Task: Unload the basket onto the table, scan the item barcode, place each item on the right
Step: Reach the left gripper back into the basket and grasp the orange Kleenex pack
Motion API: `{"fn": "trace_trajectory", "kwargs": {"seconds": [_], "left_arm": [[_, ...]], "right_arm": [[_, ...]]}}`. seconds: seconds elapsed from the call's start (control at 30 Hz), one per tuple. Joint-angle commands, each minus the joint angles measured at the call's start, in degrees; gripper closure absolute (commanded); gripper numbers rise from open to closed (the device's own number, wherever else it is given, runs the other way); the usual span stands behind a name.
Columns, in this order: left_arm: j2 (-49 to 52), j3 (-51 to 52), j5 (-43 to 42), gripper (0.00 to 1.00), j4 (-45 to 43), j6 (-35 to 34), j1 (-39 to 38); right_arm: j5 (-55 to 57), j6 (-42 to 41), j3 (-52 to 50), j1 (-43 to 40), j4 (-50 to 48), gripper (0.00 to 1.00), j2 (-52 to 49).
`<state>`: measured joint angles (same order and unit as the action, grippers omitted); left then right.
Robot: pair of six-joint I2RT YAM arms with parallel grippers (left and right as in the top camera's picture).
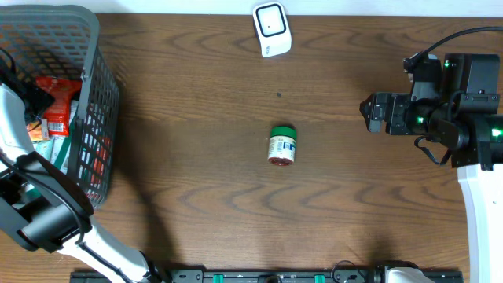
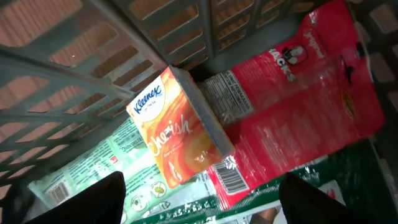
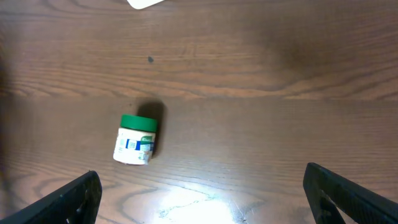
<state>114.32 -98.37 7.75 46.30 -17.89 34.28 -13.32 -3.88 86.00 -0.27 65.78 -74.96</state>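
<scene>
1. The left gripper hangs inside the grey basket. Its two fingers stand wide apart, with nothing held between them. Whether the tips touch the packets below cannot be told.
2. The right gripper hovers over bare table on the right side. Its jaws are spread fully and it grips nothing.
3. One small jar with a green lid lies on its side near the middle of the table. It is well apart from both grippers and touched by neither.
4. One white barcode scanner sits at the far edge of the table, beyond the jar and apart from it.
5. There is one basket, at the table's left end.
6. In the basket the left wrist view shows one orange Kleenex tissue pack. It lies tilted on one red snack packet, which has a barcode showing near its lower edge.
7. One green-and-white packet lies beneath both. Further green packaging at the bottom edge is too cut off to count.
</scene>
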Motion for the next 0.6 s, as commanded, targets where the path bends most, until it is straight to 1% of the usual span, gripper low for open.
{"fn": "trace_trajectory", "kwargs": {"seconds": [0.0,0.03,0.1,0.57], "left_arm": [[3.39,0.76,0.87,0.25,-0.68,-0.87,-0.13],[3.85,0.76,0.87,0.28,-0.94,-0.87,-0.13],[4.63,0.76,0.87,0.36,-1.49,-0.85,-0.13],[5.92,0.76,0.87,0.38,-3.23,-0.85,-0.13]], "right_arm": [[-0.39,-0.13,1.14,1.07,0.04,0.01,0.04],[-0.42,-0.13,1.14,1.07,0.04,0.01,0.04],[-0.42,-0.13,1.14,1.07,0.04,0.01,0.04],[-0.39,-0.13,1.14,1.07,0.04,0.01,0.04]]}}
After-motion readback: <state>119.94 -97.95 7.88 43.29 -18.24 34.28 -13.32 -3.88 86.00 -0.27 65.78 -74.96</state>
